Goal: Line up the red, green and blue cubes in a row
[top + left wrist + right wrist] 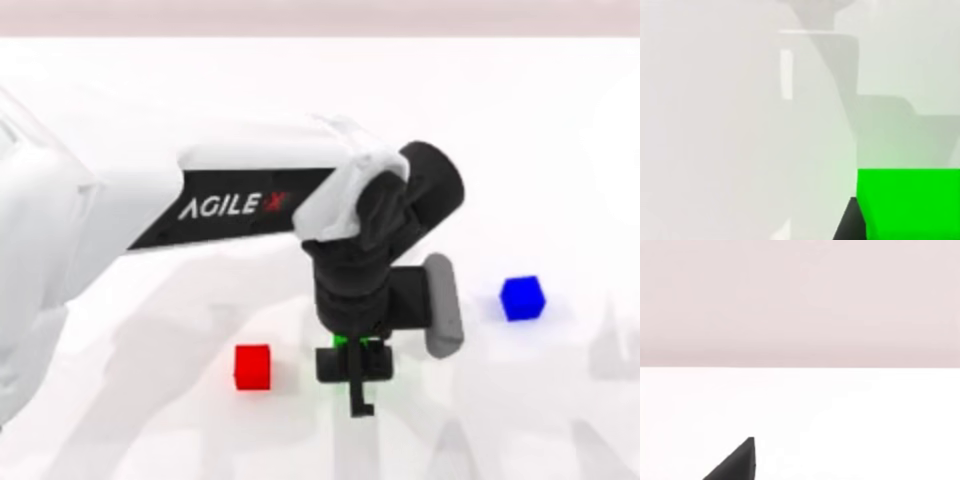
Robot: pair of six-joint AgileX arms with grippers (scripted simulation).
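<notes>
From above, we see all three cubes on the white table (150, 100): the red cube (252, 366) toward the left, the blue cube (522, 298) well apart toward the right and a little farther up, and only slivers of the green cube (345, 340) showing under our left arm's black wrist. The left wrist view gives what the top view hides: a broad face of the green cube (910, 202) close to the lens, with a dark finger edge beside it.

Our left claw (355, 375) sits right over the green cube, between red and blue. Its fingers look to be alongside the cube, but we cannot tell whether they are pinching it or merely standing around it.

The cubes are equal-sided, so none has a long axis; each sits flat, edges roughly square to the table.

Our right arm is outside the top view. Its wrist view shows only bare table, a pale wall and a dark finger tip (740, 460).
</notes>
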